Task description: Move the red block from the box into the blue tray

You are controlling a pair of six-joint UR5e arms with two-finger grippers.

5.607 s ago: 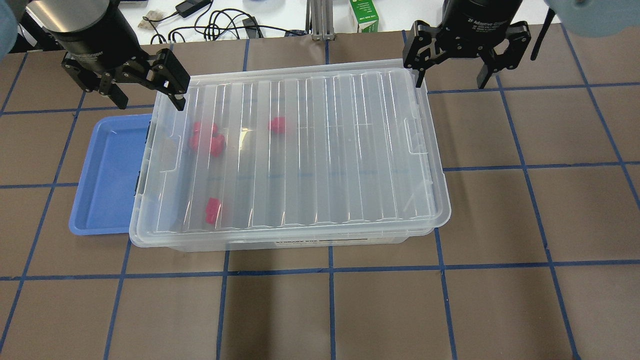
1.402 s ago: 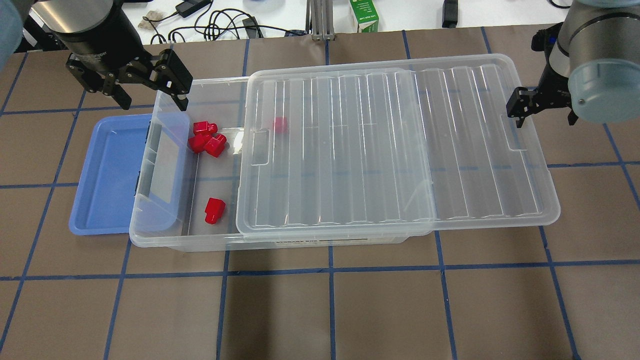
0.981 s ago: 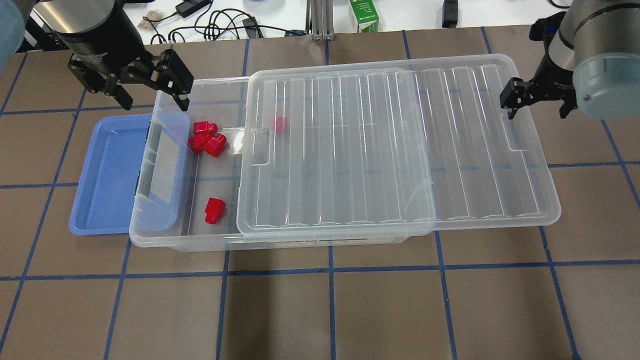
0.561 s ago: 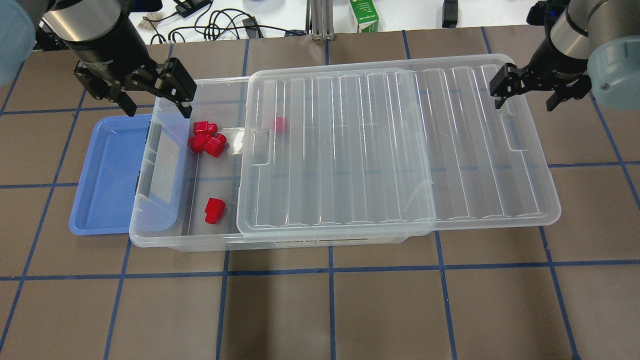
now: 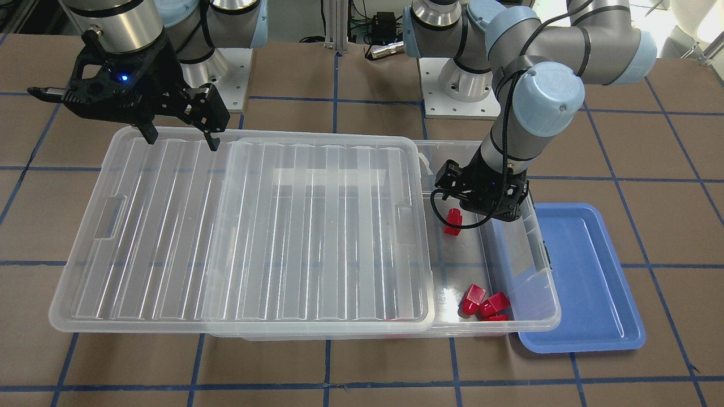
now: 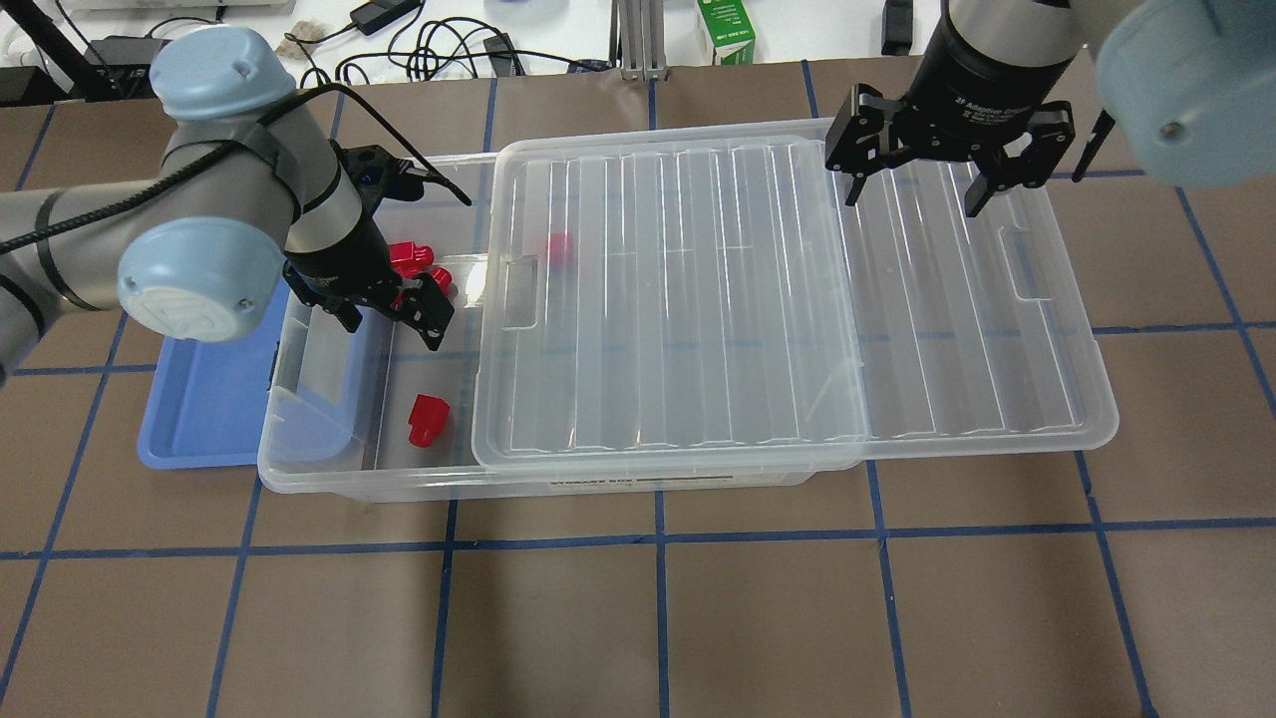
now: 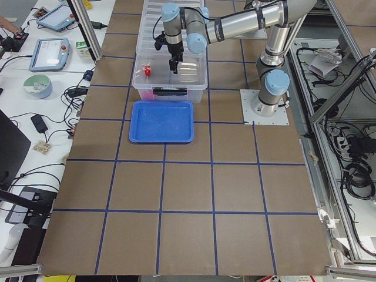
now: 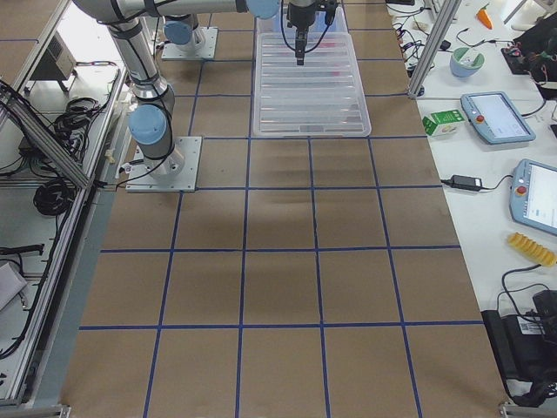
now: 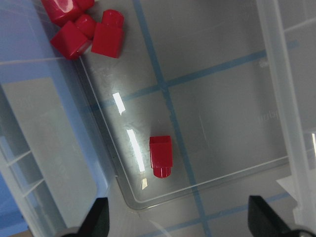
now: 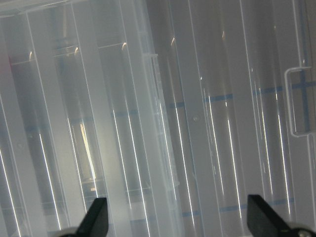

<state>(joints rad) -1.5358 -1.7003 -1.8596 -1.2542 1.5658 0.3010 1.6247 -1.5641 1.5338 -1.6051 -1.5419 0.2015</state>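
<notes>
The clear box (image 6: 349,484) has its ribbed lid (image 6: 797,299) slid to the right, so its left end is uncovered. A lone red block (image 6: 429,419) lies there; it also shows in the front view (image 5: 452,220) and the left wrist view (image 9: 161,156). A cluster of red blocks (image 6: 419,261) lies at the far side, and another one (image 6: 559,248) shows under the lid. The blue tray (image 6: 209,399) sits empty against the box's left end. My left gripper (image 6: 389,314) is open and empty over the uncovered end, between the cluster and the lone block. My right gripper (image 6: 912,194) is open and empty above the lid's far edge.
The lid overhangs the box well to the right (image 5: 113,226). The tray's right edge is partly under the box wall (image 5: 531,249). Cables and a green carton (image 6: 725,30) lie on the white bench beyond the table. Brown table surface with blue tape lines spreads in front.
The lid went from closed to slid right. My left gripper moved from the box's far left corner in over the uncovered end. My right gripper moved left from the lid's right edge.
</notes>
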